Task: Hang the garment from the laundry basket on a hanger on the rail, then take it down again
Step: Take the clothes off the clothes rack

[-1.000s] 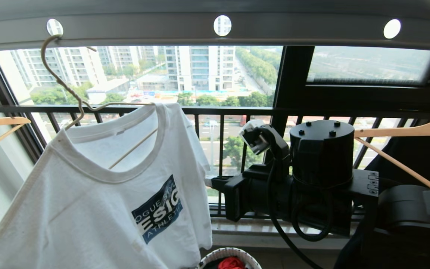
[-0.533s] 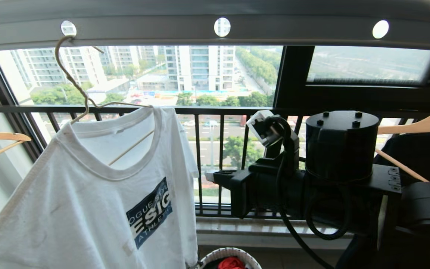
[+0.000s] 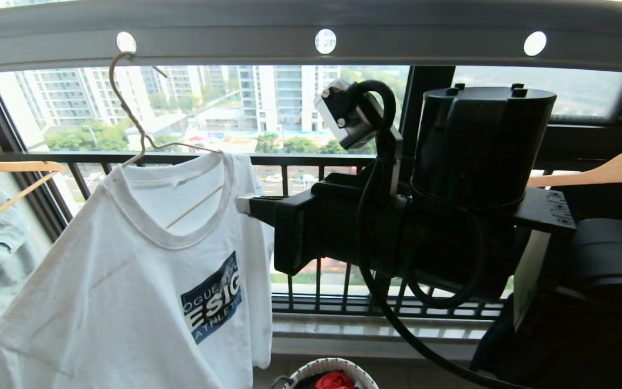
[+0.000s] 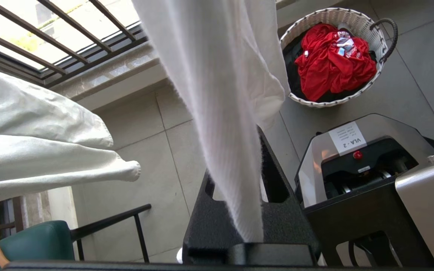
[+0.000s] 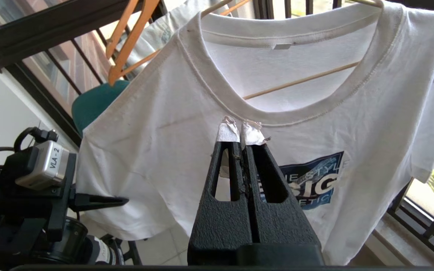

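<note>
The white garment [image 3: 143, 281] with its navy logo hangs on the thin cream hanger [image 3: 127, 102], whose hook sits in a hole of the grey rail [image 3: 397, 38]. My right gripper [image 3: 243, 204] is shut and empty. Its taped tips [image 5: 241, 131] sit just below the collar, in front of the garment [image 5: 164, 150]; I cannot tell whether they touch. The hanger's bar [image 5: 300, 81] shows through the neck opening. My left gripper [image 4: 245, 158] is low down and shut on a hanging fold of the garment [image 4: 220, 94]. The laundry basket [image 4: 352, 17] stands on the floor.
Wooden hangers hang at the left [image 3: 14, 178] and right [image 3: 608, 170]. Behind runs the black balcony railing [image 3: 311, 159]. A red cloth [image 4: 330, 64] lies in the basket. A teal chair [image 4: 25, 241] and my own base [image 4: 371, 158] stand on the tiled floor.
My right arm has risen and reached left, up to the garment's shoulder. The hanger's hook and the garment have shifted a little away from me. The left grip is unchanged.
</note>
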Tool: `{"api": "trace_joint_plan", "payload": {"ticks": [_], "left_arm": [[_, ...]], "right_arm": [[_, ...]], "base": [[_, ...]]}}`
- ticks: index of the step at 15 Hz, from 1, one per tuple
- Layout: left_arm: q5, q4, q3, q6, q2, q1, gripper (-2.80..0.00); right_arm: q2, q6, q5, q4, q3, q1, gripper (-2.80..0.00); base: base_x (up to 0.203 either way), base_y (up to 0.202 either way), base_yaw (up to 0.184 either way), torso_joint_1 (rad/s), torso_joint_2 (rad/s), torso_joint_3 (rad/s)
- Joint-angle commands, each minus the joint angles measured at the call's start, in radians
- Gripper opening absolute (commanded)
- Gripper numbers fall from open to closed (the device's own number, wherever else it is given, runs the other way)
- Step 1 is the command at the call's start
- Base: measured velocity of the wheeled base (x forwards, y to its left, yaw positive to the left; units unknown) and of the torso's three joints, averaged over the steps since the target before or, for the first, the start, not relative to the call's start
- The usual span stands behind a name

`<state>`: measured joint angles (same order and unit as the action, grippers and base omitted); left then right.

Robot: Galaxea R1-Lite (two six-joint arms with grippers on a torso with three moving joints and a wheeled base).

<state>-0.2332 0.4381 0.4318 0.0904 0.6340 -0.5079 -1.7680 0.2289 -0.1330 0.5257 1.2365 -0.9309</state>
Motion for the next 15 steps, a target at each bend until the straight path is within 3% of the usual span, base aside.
{"api": "trace_joint_plan", "payload": {"ticks": [1, 5, 15], "left_arm": [[-0.001, 0.001, 0.010, 0.002, 0.012, 0.000, -2.80], [-0.002, 0.000, 0.011, 0.002, 0.009, 0.000, -2.80], [0.000, -0.001, 0.024, 0.000, 0.007, 0.000, -2.80]], "right_arm": [[-0.112, 0.001, 0.002, -0.006, 0.118, -0.035, -2.80], [-0.215, 0.001, 0.013, -0.011, 0.245, -0.089, -2.80], [-0.395, 0.000, 0.016, -0.012, 0.461, -0.092, -2.80]], "base": [[0.000, 0.000, 0.000, 0.000, 0.00, 0.000], [0.000, 0.000, 0.000, 0.000, 0.00, 0.000], [0.000, 0.000, 0.000, 0.000, 0.00, 0.000]]}}
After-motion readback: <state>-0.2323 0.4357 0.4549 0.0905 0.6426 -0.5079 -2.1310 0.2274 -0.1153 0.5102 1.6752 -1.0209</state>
